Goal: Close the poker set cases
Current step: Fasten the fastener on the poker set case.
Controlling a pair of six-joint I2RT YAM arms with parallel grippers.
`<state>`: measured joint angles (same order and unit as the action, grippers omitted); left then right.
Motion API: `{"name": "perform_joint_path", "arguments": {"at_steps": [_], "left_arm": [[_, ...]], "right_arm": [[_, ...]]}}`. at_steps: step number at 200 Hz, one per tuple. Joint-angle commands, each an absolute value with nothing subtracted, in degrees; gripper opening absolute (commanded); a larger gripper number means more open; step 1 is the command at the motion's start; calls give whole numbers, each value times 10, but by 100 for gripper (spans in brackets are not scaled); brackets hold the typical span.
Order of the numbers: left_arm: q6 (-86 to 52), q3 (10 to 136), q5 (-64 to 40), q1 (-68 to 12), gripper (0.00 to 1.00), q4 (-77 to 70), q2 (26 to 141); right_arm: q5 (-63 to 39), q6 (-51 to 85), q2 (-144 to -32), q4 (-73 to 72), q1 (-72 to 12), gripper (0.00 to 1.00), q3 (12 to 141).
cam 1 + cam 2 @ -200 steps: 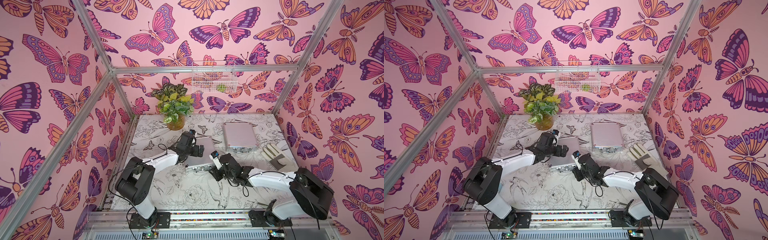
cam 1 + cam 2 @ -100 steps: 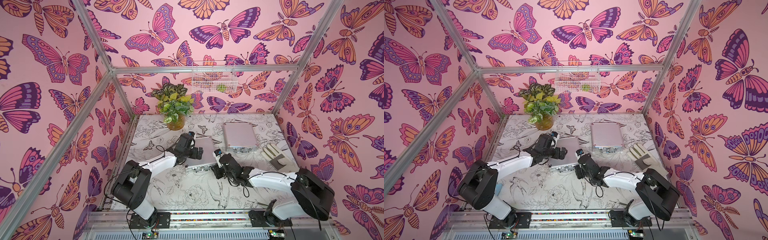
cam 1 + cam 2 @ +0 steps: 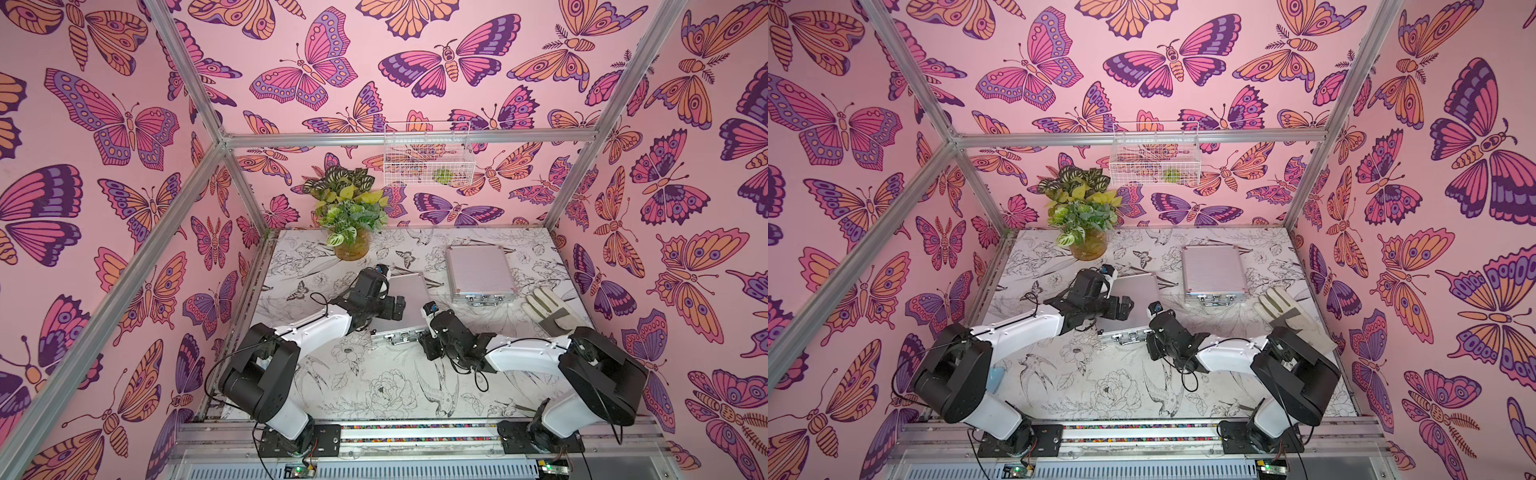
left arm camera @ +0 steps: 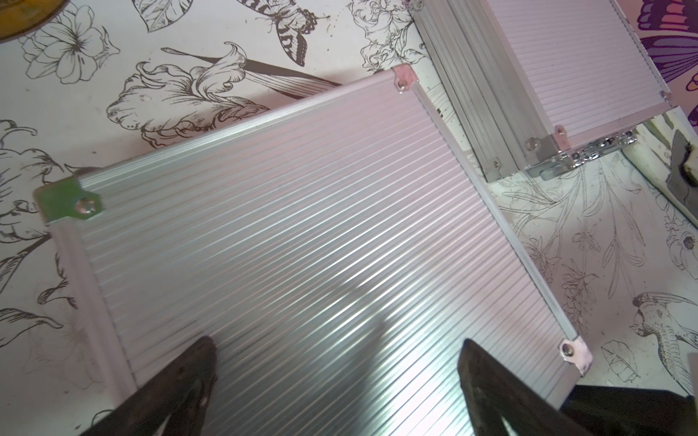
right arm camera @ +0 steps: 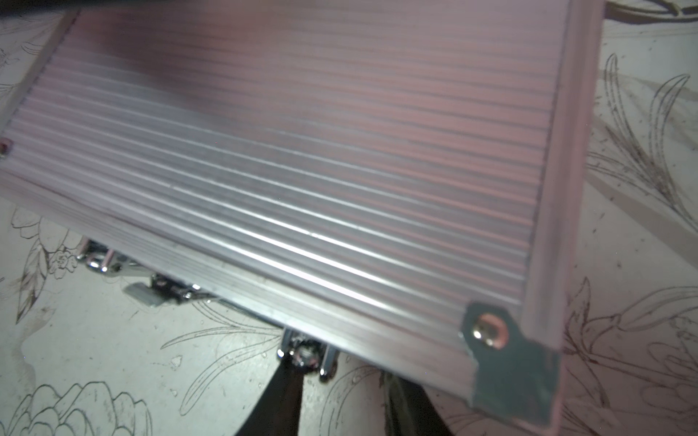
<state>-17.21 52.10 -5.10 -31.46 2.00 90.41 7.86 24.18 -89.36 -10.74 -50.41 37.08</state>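
Two silver ribbed poker set cases lie on the flower-print table with their lids down. The far case sits at the back right, untouched. The near case lies mid-table. My left gripper hovers open just over its lid, its fingers spread wide. At that case's front right corner is my right gripper, its jaws a narrow gap apart with nothing between them. One fingertip sits right at a chrome latch.
A potted plant stands at the back left. A white and grey glove lies right of the far case. A wire basket hangs on the back wall. Butterfly walls close in on three sides.
My right gripper has shifted slightly along the near case's front edge. My left arm has settled a little, its gripper still over the lid.
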Motion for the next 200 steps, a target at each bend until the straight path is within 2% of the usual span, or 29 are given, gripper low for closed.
{"name": "perform_joint_path", "arguments": {"at_steps": [1, 31, 65, 115, 165, 178, 200], "left_arm": [[-174, 520, -52, -313, 100, 35, 904], [-173, 522, -49, -313, 100, 35, 905], [-173, 520, -47, -314, 100, 36, 902], [-168, 519, -47, -314, 100, 37, 902], [-164, 519, -46, -313, 100, 39, 906], [-164, 518, -44, -313, 100, 38, 908], [-164, 516, -42, -314, 100, 39, 906]], "right_arm": [[128, 252, -894, -168, -504, 32, 379], [145, 244, -894, -184, -504, 25, 380], [142, 235, -896, -192, -504, 22, 393], [132, 247, -929, -206, -504, 30, 401], [147, 251, -944, -246, -504, 32, 399], [149, 251, -952, -248, -504, 29, 404], [146, 248, -952, -258, -504, 19, 401]]}}
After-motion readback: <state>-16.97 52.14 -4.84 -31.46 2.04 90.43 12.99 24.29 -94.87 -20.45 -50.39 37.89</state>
